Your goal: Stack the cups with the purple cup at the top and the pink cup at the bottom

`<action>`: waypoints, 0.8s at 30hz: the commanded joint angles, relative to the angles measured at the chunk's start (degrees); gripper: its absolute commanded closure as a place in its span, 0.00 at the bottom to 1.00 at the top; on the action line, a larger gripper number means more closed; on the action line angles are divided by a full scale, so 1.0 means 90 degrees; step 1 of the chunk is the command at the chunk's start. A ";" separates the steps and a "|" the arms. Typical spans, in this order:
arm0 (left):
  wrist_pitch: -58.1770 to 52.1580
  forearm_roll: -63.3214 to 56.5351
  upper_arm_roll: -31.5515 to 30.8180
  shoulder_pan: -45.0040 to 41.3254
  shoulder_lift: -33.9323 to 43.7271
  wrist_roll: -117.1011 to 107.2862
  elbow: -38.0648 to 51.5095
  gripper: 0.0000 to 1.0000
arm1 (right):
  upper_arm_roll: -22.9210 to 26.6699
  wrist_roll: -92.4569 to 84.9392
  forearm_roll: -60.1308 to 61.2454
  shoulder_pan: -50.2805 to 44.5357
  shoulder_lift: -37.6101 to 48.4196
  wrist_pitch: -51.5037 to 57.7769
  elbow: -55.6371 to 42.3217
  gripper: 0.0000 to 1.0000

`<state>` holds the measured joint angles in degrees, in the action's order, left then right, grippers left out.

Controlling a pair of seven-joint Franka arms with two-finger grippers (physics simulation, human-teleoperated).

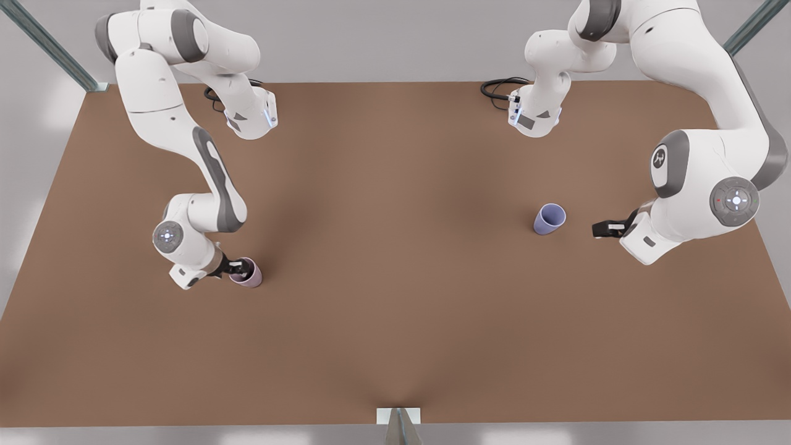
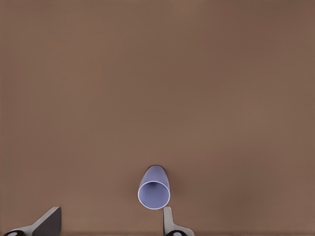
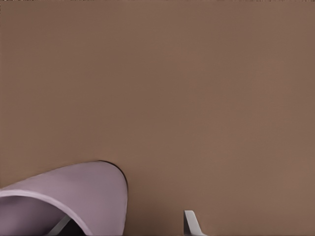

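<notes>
In the front view, the right gripper (image 1: 238,268) sits low on the brown table (image 1: 395,321) at the front view's left, one finger reaching inside the pink cup (image 1: 248,276) and the other on the outside of its wall, the jaws still open around the rim. The cup stands on the table directly under and ahead of that gripper. On the front view's right, the left gripper (image 1: 602,229) hangs near the table with its dark fingers pointing toward the purple cup (image 1: 549,219). That cup stands upright just ahead of the fingertips, apart from them, with a strip of bare table between.

In the left wrist view, the purple cup (image 2: 154,189) lies ahead of the left gripper (image 2: 110,223), close beside one finger (image 2: 169,221) rather than centred between the two. The fingers stand spread wide with nothing between them, and the cup's open mouth faces the camera.

In the right wrist view, the pink cup (image 3: 69,201) looms right against the right gripper (image 3: 125,226). One finger (image 3: 59,226) is seen through the cup's mouth, inside it; the other finger (image 3: 193,222) stands outside the wall, with the cup's side between the two.
</notes>
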<state>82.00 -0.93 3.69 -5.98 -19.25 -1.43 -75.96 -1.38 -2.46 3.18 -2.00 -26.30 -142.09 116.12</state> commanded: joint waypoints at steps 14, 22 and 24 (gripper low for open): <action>0.0088 0.0143 0.0049 0.0029 0.0107 0.0013 -0.0261 0.00 | -0.0052 -0.0176 -0.0001 -0.0041 0.0110 -0.0111 -0.0197 0.79; 0.1045 0.0299 0.0098 0.0020 0.0771 0.0042 -0.1618 0.00 | -0.0062 0.3893 0.0741 -0.2695 -0.0494 0.1606 -0.3026 0.79; 0.1084 0.0299 0.0098 0.0030 0.0830 0.0052 -0.1764 0.00 | -0.0091 0.5632 0.0088 -0.3448 -0.1655 0.2835 -0.5094 0.79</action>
<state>88.48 1.62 4.64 -5.78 -11.92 -1.32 -91.52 -2.09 7.34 7.20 -30.92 -38.37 -130.51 75.89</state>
